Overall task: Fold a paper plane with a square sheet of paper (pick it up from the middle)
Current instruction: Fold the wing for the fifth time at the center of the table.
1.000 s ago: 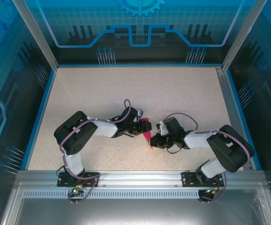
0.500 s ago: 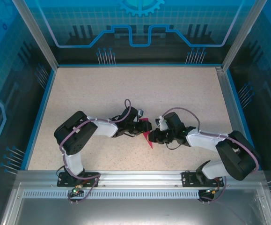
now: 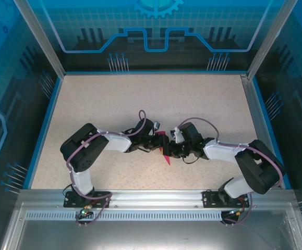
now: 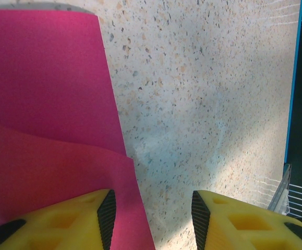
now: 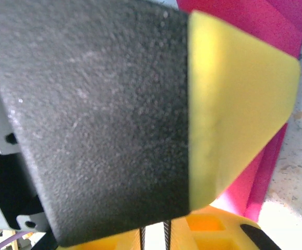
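The magenta-pink paper [image 3: 166, 155] lies folded on the speckled table between the two grippers, with a narrow point toward the near edge. In the left wrist view the paper [image 4: 41, 104] shows two overlapping layers. My left gripper [image 4: 153, 219] is open; its left finger [image 4: 67, 221] sits over the paper's edge and its right finger is over bare table. My right gripper [image 3: 172, 151] has come in close from the right. Its jaws [image 5: 153, 235] stand almost together with a thin bright slit between them. The left gripper's black and yellow finger [image 5: 234, 104] blocks most of the right wrist view, with pink paper [image 5: 255, 15] behind it.
The speckled table [image 3: 140, 99] extends far beyond the arms, bounded by a blue rim [image 3: 44, 125] and glass walls. An aluminium rail [image 3: 151, 195] runs along the near edge. In the left wrist view the blue rim [image 4: 292, 78] shows at the right.
My right gripper has moved left and slightly away from the near edge, closing in on the paper and my left gripper. The left arm and the paper have stayed put.
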Robot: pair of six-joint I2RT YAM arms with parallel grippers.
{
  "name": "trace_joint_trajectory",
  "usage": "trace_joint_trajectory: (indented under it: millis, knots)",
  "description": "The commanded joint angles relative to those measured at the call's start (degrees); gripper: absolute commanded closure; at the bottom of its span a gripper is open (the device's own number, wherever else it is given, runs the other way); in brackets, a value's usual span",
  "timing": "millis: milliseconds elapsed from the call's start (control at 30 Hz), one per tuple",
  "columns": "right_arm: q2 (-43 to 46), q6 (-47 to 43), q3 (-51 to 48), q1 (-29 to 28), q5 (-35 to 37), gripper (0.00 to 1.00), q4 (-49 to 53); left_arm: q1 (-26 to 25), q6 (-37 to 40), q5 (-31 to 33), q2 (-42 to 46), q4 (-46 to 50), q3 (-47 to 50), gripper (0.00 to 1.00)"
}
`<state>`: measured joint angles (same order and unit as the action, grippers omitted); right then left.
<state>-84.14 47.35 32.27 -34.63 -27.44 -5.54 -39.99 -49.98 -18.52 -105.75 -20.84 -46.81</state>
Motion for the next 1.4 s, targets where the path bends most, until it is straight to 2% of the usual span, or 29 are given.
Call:
trace_joint_trajectory:
  millis: [0, 167, 400, 633, 833, 1100, 1367]
  knots:
    - [0.38, -0.60, 1.12, -0.66, 0.41, 0.84, 2.08, -0.31, 1.19, -0.07, -3.92, 4.02, -0.42, 0.53]
    - [5.79, -0.27, -1.96, -0.36, 5.66, 0.83, 2.99, -0.39, 1.26, 0.15, -3.85, 4.63, -0.84, 0.53]
    - [8.46, 1.88, -4.37, 0.53, 4.84, 0.84, -0.80, -0.38, 1.33, 0.07, -3.93, 5.28, -1.32, 0.53]
    - [2.40, 2.96, -2.86, 0.30, 1.22, 0.86, -5.43, -0.39, 1.79, -0.21, -4.00, 6.30, -2.61, 0.53]
    - [-1.83, 3.46, -1.84, -0.15, 2.39, 0.86, -7.64, -0.38, 1.90, 0.17, -3.41, 6.91, -2.50, 0.53]
    - [-5.69, 2.63, -1.46, 0.44, 2.35, 0.85, -7.27, -0.38, 1.20, 0.28, -3.06, 5.83, -1.73, 0.53]
    - [-6.47, 0.03, -3.97, 1.12, 4.95, 0.85, -1.87, -0.40, 1.43, -0.02, -1.77, 5.89, -1.81, 0.49]
